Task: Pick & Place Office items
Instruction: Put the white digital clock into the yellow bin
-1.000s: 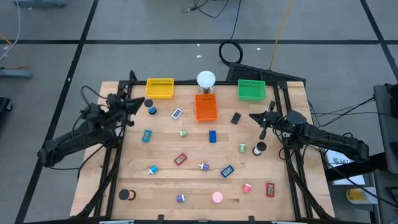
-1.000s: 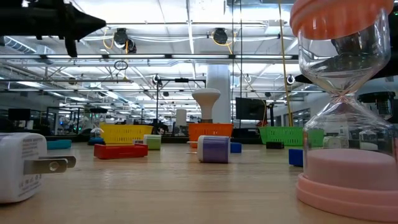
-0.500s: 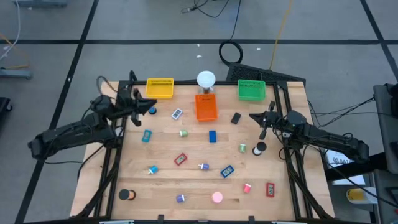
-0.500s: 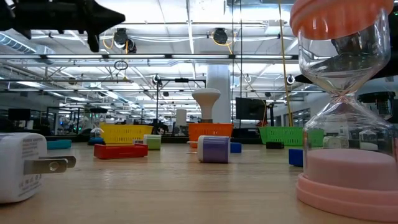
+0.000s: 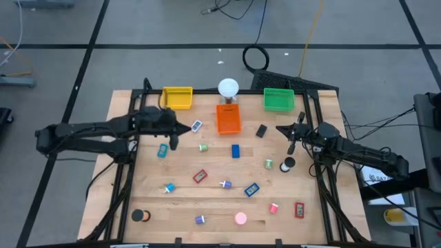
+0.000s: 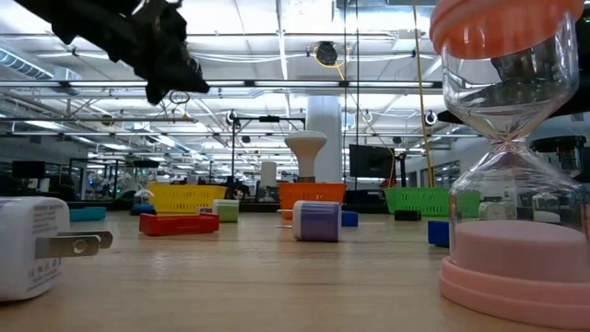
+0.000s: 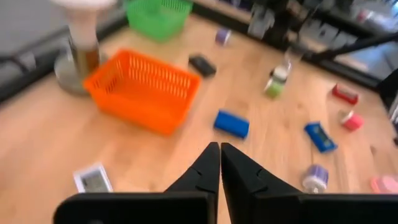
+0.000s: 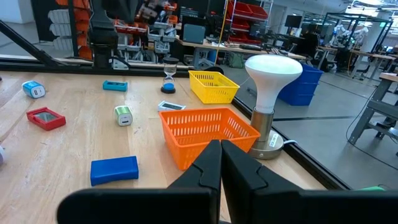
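Left gripper (image 5: 178, 129) hangs over the far left of the table (image 5: 179, 200), its fingers pressed together, holding nothing. Just right of it lies a small white block (image 5: 196, 126). Right gripper (image 5: 290, 141) waits at the right side, pinched shut and empty, near a black-capped hourglass (image 5: 288, 164).

Three trays (image 5: 177, 97); one lamp (image 5: 228, 88); perhaps sixteen office items (image 5: 235, 151).

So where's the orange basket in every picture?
High view: the orange plastic mesh basket sits at the table's far middle, just in front of the white globe lamp.
Low view: far back, centre, below the lamp.
Left wrist view: upper left, lamp base beside it.
Right wrist view: centre, lamp right behind.
Shared landmark: the lamp.
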You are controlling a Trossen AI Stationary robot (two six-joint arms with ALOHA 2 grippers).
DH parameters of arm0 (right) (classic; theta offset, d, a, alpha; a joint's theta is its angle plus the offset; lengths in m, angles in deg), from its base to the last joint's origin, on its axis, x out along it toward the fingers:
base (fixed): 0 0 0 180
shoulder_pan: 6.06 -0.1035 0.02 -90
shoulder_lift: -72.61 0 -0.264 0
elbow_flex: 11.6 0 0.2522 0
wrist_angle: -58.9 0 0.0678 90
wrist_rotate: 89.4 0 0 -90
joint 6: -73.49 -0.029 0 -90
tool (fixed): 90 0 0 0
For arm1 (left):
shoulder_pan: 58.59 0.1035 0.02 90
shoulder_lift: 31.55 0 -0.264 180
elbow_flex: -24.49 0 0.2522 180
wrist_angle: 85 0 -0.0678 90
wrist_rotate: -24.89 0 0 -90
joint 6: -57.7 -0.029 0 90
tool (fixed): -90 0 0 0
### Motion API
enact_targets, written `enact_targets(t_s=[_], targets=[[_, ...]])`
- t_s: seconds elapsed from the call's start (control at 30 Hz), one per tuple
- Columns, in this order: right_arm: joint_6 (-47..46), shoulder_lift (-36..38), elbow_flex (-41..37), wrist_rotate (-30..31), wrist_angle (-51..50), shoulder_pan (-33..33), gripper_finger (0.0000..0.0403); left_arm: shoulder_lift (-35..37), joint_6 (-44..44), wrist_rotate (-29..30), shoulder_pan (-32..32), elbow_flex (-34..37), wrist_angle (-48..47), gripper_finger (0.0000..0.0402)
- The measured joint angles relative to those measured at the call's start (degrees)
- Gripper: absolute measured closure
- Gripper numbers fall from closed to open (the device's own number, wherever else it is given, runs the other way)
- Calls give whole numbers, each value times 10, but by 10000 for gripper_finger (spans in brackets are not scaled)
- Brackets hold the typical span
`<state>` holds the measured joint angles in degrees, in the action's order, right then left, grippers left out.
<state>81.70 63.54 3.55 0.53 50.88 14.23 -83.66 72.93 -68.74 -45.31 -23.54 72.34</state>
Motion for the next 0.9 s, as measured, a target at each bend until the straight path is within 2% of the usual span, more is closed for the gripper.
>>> enact_targets(t_s=[0.1,0.23,0.47,0.6,0.73,0.9], targets=[[0,0,0,0,0,0,403,-26,32,12,-22,-8,-17,371],[0,0,0,0,0,0,403,-58,26,33,-46,-11,-14,350],[0,0,0,0,0,0,403,-114,9,52,-42,-11,-2,297],[0,0,0,0,0,0,403,-158,-69,27,-28,-24,-21,276],[0,0,0,0,0,0,403,-200,-158,21,-12,-44,-38,273],[0,0,0,0,0,0,403,-246,-212,19,8,-84,-64,272]])
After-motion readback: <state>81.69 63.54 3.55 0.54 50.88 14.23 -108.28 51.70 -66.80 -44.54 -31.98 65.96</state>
